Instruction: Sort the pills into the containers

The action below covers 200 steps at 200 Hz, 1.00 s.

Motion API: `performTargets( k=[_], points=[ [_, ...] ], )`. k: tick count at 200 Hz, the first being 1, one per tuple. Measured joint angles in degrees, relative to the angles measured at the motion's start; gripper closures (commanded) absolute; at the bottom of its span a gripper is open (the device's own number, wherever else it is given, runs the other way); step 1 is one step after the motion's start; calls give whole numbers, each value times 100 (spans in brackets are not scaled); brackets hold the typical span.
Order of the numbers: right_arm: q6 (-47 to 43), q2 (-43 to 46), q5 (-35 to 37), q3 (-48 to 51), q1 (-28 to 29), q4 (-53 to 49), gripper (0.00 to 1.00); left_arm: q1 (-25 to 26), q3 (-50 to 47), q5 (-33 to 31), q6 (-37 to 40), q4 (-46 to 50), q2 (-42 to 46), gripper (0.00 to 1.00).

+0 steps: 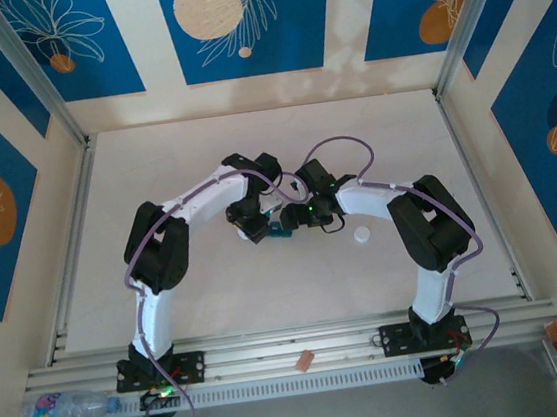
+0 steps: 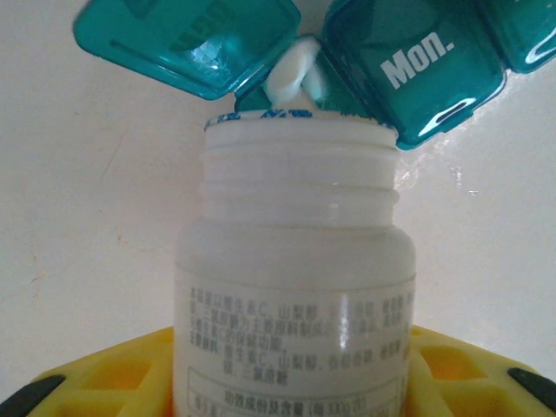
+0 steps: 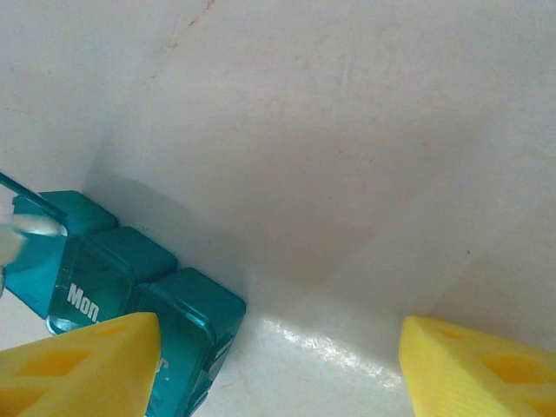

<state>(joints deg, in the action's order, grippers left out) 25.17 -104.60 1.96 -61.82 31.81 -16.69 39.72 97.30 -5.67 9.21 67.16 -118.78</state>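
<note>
At the middle of the desk the left gripper pinches a white pill bottle by its body. The bottle is tipped so that its uncapped mouth meets the teal pill organizer at the end compartment whose lid stands open. White pills crowd the bottle's lip right at that opening, beside the closed "Mon." compartment. The right gripper is spread, with nothing between its yellow fingers; one finger sits against or just over the organizer near the "Mon." compartment, and I cannot tell which. A small white cap, probably the bottle's, lies apart on the desk. The step in hand looks like the pour into the first compartment, though the bottle hides whether any pill has landed inside. The next move likely calls for a slight, slow extra tilt or a gentle shake, so that only a pill or two drops while the organizer is kept from sliding
</note>
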Motion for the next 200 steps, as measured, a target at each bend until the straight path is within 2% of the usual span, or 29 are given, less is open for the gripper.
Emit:
performTargets(
  k=[117,200],
  points=[
    [0,0,-2,0,0,-4,27,7,-278,7,17,-424,-52,100],
    [63,0,35,0,11,0,27,7,-953,68,-24,-1040,391,100]
  ],
)
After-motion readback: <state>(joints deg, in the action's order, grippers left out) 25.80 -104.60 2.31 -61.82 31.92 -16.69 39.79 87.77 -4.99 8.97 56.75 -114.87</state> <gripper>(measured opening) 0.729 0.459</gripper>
